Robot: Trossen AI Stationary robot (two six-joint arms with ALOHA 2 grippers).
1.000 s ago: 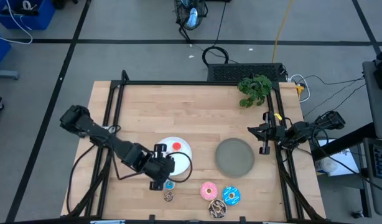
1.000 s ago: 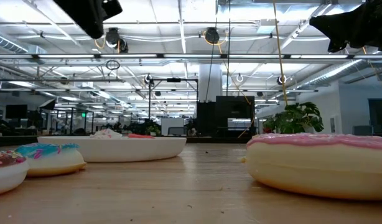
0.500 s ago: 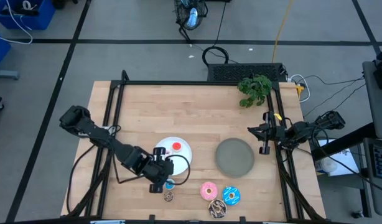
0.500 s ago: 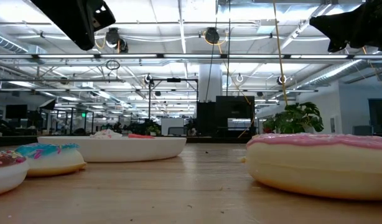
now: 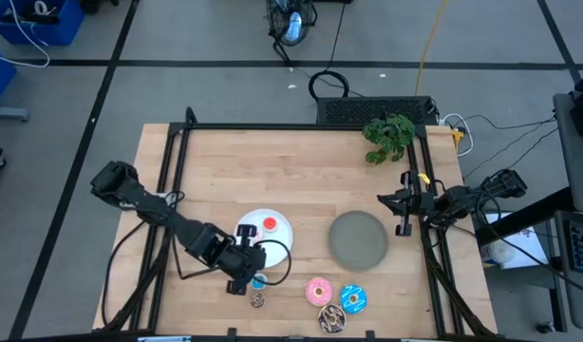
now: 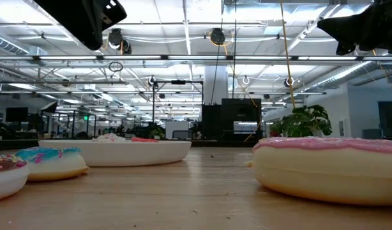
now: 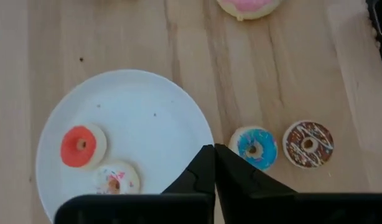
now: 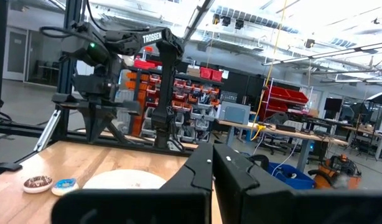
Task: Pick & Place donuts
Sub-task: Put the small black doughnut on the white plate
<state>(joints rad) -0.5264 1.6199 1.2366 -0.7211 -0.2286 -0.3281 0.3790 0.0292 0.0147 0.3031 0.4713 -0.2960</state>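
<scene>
Two tiny donuts lie on the white plate (image 7: 125, 124): a red one (image 7: 83, 145) and a pink-white one (image 7: 116, 180). On the table beside the plate lie a tiny blue donut (image 7: 254, 148) and a tiny brown one (image 7: 308, 144). Farther right are the larger pink (image 5: 318, 290), blue sprinkled (image 5: 354, 298) and brown (image 5: 331, 318) donuts. My left gripper (image 7: 214, 149) is shut and empty, up in the air over the plate's near rim, close to the tiny blue donut (image 5: 259, 281). My right gripper (image 8: 213, 149) is shut and waits at the table's right edge (image 5: 405, 204).
A grey plate (image 5: 358, 239) sits right of the white plate (image 5: 265, 228). A green plant (image 5: 388, 136) stands at the far right corner. A black frame (image 5: 272, 126) runs around the table. Bare wood lies across the far half.
My left gripper has come down a little over the white plate's near rim, close to the tiny blue donut. The donuts and plates have stayed where they were.
</scene>
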